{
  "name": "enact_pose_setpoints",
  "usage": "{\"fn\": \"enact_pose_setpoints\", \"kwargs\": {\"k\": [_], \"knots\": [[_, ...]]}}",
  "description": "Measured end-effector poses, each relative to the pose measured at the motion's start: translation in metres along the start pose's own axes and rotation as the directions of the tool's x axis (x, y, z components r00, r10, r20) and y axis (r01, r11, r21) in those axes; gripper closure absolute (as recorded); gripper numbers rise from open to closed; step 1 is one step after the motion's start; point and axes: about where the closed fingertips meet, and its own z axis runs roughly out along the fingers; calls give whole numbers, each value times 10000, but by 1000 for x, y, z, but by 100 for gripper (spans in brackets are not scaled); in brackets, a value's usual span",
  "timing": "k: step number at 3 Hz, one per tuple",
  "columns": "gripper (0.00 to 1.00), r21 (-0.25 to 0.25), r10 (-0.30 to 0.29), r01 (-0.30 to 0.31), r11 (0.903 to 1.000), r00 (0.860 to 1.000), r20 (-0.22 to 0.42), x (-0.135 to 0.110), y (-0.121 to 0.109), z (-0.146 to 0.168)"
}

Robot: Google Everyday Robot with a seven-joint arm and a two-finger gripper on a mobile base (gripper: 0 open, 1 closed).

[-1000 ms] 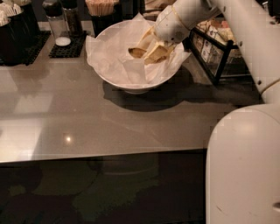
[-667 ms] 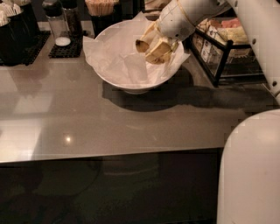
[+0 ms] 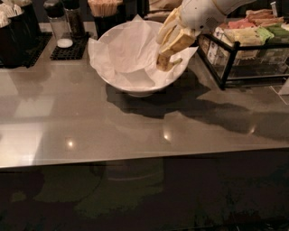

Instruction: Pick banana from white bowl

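The white bowl (image 3: pixel 118 80) stands at the back middle of the grey counter and is lined with crinkled white paper. My gripper (image 3: pixel 174 43) comes in from the upper right and hangs over the bowl's right rim. Its pale yellow fingers (image 3: pixel 165 28) are shut on the banana (image 3: pixel 166 63). The banana's brown-speckled yellow end sticks out below the fingertips, just above the paper. The rest of the banana is hidden between the fingers.
A black wire rack (image 3: pixel 224 58) with coloured packets stands right of the bowl, close to the gripper. A black mat with shakers (image 3: pixel 67 43), a cup of sticks (image 3: pixel 104 9) and dark containers (image 3: pixel 16 31) line the back left. The counter's front edge (image 3: pixel 135 159) runs across the view.
The gripper has lifted out of the bowl's middle toward its right rim with the banana held. The big white arm section at the lower right has left the view.
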Motion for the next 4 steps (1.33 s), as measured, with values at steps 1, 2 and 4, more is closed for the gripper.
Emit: {"fn": "enact_pose_setpoints", "kwargs": {"k": [1, 2, 4], "knots": [[100, 1367, 273, -217, 9904, 9989, -393, -14, 25, -48], [100, 2821, 646, -526, 9579, 9973, -336, -21, 56, -86], [100, 3232, 1072, -871, 9423, 9932, -448, -4, 63, -96]]}}
